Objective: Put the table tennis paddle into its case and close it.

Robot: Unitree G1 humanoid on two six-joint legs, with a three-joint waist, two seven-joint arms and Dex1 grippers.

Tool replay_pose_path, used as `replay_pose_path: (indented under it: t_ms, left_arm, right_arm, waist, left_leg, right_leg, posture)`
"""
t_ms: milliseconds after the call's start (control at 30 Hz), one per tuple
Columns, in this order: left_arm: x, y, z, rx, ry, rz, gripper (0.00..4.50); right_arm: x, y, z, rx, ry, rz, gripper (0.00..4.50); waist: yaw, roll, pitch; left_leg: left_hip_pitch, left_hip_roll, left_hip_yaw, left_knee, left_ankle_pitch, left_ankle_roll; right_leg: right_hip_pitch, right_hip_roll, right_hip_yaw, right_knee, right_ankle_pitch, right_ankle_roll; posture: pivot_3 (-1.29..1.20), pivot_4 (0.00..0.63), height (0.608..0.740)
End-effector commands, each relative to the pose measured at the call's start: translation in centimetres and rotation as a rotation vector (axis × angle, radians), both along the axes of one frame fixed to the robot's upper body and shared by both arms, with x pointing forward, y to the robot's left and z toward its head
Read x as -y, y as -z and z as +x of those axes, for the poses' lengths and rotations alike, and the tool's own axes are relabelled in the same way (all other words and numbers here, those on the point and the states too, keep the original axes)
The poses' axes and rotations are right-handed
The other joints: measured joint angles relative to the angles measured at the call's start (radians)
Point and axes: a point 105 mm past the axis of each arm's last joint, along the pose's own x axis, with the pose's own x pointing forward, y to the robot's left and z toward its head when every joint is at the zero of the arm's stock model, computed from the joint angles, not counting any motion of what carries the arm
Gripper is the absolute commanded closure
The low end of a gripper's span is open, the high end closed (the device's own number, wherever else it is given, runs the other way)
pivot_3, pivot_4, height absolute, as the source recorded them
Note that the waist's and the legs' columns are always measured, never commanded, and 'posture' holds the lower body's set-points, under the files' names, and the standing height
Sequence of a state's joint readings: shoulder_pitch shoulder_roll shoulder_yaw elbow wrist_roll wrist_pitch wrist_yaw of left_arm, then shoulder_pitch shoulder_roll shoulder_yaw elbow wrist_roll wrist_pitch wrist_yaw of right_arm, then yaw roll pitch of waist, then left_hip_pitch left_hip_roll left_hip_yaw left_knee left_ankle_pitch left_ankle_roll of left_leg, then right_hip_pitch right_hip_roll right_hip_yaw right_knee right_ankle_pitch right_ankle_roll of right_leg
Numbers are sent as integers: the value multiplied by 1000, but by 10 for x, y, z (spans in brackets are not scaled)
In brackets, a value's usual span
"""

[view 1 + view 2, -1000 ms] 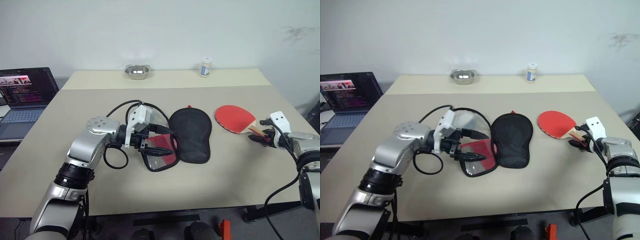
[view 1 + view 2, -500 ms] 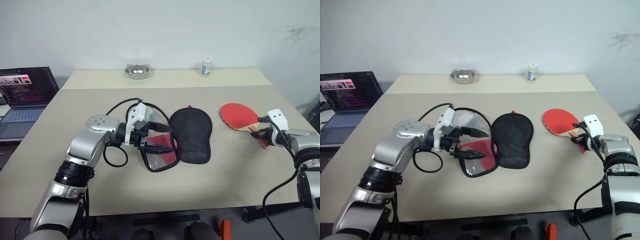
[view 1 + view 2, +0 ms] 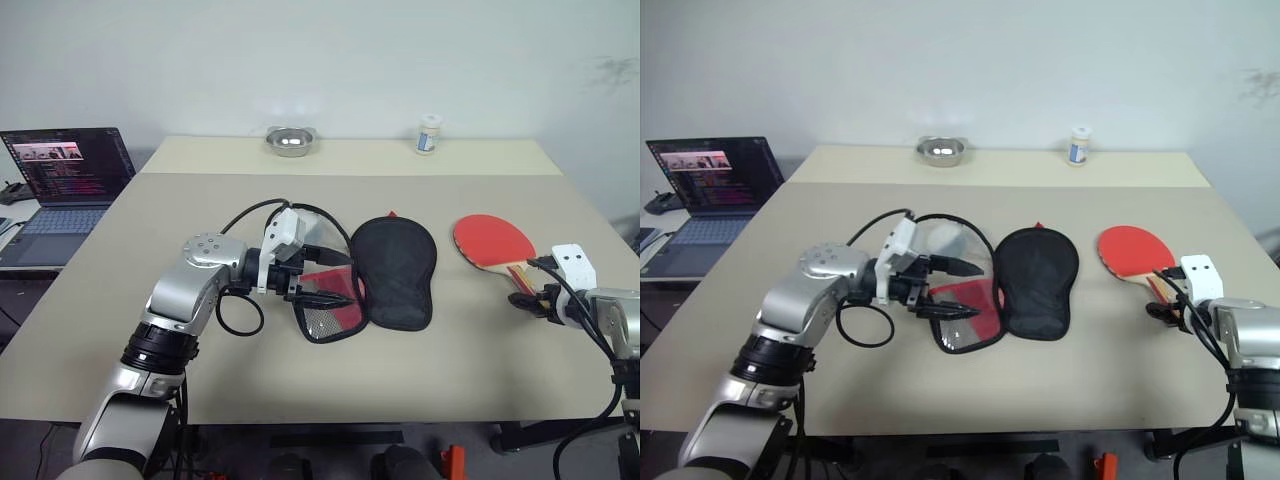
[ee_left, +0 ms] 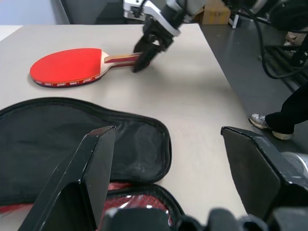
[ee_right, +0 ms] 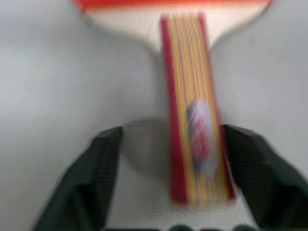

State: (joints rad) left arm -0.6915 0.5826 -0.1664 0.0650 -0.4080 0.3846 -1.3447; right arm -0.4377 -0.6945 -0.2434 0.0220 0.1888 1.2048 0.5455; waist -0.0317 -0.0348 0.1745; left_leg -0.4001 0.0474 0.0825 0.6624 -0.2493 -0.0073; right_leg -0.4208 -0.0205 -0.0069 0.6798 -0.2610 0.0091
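The paddle point(image 3: 492, 241) lies flat on the right side of the table point(image 3: 200, 380), red face up, its striped handle pointing toward the near right edge. The right gripper point(image 5: 168, 192) sits at the tip of that handle with its two fingers spread wide, one on each side of the wood and not pinching it. A second ago this gripper was at the handle as well, and half a second ago it seemed to have the handle between its fingers while the paddle sat turned a little differently. Now the fingers stand apart again and the hand has drawn back toward the near edge. My reading is that the grasp did not take, or was let go for a second try, so the pick-up still has to be made.

The case point(image 3: 398, 271) lies open in the middle of the table, its black half spread flat and its red and mesh half toward the left. The left gripper point(image 3: 330, 285) has not moved. It stays over the mesh half, fingers wide apart, and I cannot tell whether it is touching the fabric. The paddle and the case remain well apart.
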Motion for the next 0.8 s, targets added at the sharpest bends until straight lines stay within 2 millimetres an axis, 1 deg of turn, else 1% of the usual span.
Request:
replay_pose_path:
  t_ms: [33, 167, 233, 300, 433, 600, 700, 800]
  left_arm:
    - [4, -6, 0, 40, 19, -7, 705]
    - [6, -6, 1, 42, 22, -11, 705]
    - [5, -5, 2, 43, 21, -11, 705]
    - [3, -4, 3, 45, 17, -10, 705]
    - [2, -2, 3, 45, 10, -11, 705]
    - [1, -2, 2, 45, 5, -13, 705]
    - [1, -2, 1, 44, 3, -14, 705]
    - [0, -3, 1, 43, -3, -16, 705]
  right_arm:
    - [-4, -17, 7, 75, 0, 11, 134]
    - [-1, -19, 22, 126, -34, -29, 134]
    - [2, -17, 27, 140, -59, -74, 134]
    - [3, -15, 32, 153, -77, -76, 134]
    - [9, -7, 42, 147, -64, -99, 134]
    - [13, -5, 55, 174, -42, -103, 134]
    - [11, -3, 60, 178, -40, -93, 134]
    - [9, 1, 62, 156, -44, -78, 737]
  waist:
    - [-2, 0, 0]
    - [-2, 0, 0]
    - [-2, 0, 0]
    - [0, 0, 0]
    - [0, 0, 0]
    - [-2, 0, 0]
    - [-2, 0, 0]
    - [-2, 0, 0]
  left_leg:
    - [0, 0, 0, 0, 0, 0]
    - [1, 0, 0, 0, 1, 1]
    - [0, -1, 0, 0, 1, 1]
    - [-1, -1, 0, 0, 0, 1]
    - [-1, -1, 0, 0, 0, 2]
    - [0, -1, 0, 0, 0, 2]
    - [0, -1, 0, 0, 1, 2]
    - [0, -1, 0, 0, 1, 2]
  right_leg:
    - [0, 0, 0, 0, 0, 0]
    - [0, 2, 0, 0, 0, 0]
    - [0, 2, 0, 0, 0, 0]
    - [0, 2, 0, -1, 0, 0]
    - [0, 2, 0, -2, 0, 0]
    - [0, 2, 0, -1, 0, 0]
    - [0, 2, 0, 0, 0, 0]
    - [0, 2, 0, 0, 0, 0]
  posture:
    - [0, 150, 740]
    - [0, 150, 740]
    - [0, 150, 740]
    - [0, 150, 740]
    - [0, 150, 740]
    - [0, 150, 740]
    - [0, 150, 740]
    - [0, 150, 740]
